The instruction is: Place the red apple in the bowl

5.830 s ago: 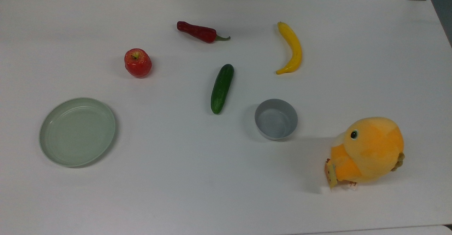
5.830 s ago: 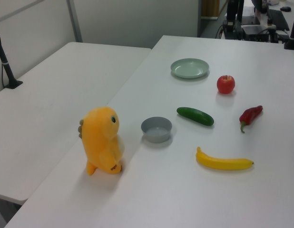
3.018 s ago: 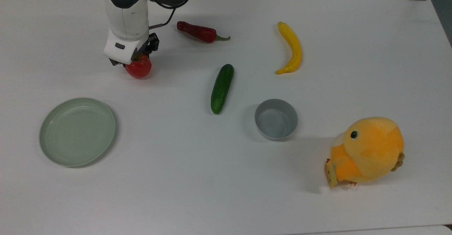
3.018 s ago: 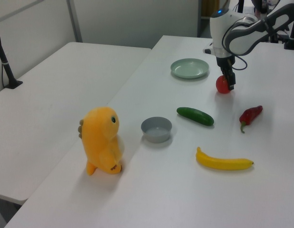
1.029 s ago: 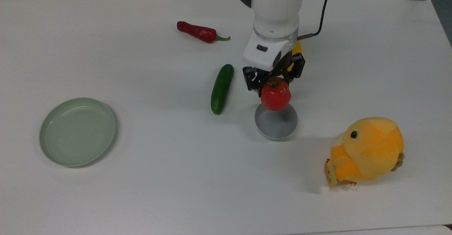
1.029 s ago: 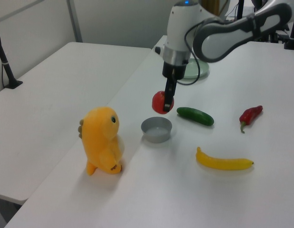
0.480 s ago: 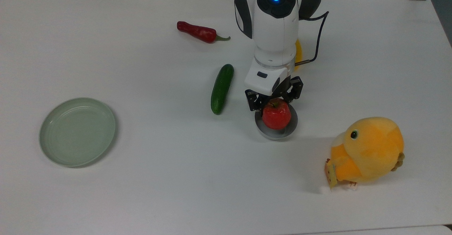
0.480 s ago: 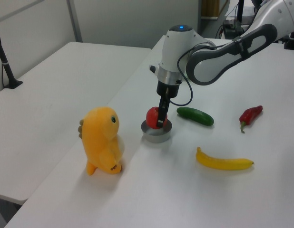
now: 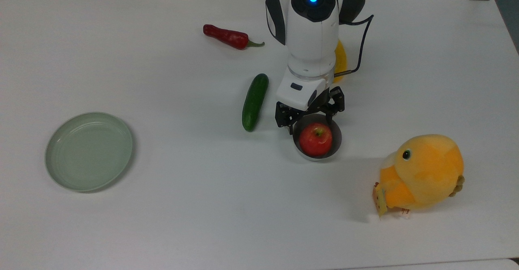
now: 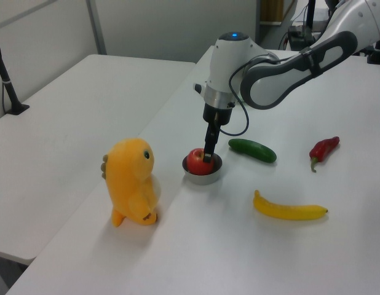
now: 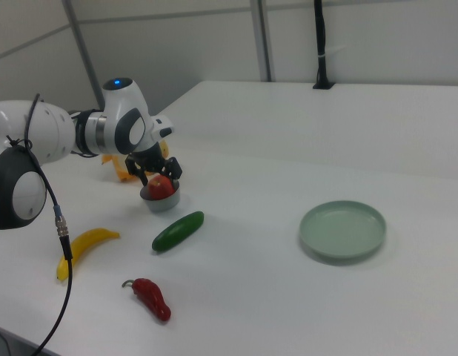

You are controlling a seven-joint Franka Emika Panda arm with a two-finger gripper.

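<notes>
Red apple (image 9: 316, 139) sits inside bowl (image 9: 337, 137), stem up, so placement looks done. Your gripper (image 9: 310, 118) hangs just above bowl's far rim, fingers spread, gripping nothing. Cucumber (image 9: 255, 101) lies near bowl on top view's left; plush toy (image 9: 421, 173) near on top view's right. Straight lift looks unobstructed. Green plate (image 9: 89, 151) well apart.

Seven things on one table (image 9: 162, 221), one of each kind.
Taking the bowl (image 9: 337, 142) as the mark: one apple (image 9: 316, 139) in it, one gripper (image 9: 310, 118) just above it, one cucumber (image 9: 255, 101) beside it, one plush toy (image 9: 421, 172) near it, one banana (image 10: 288, 209) and one chili (image 9: 227, 37) farther off, one plate (image 9: 89, 151) well apart.
</notes>
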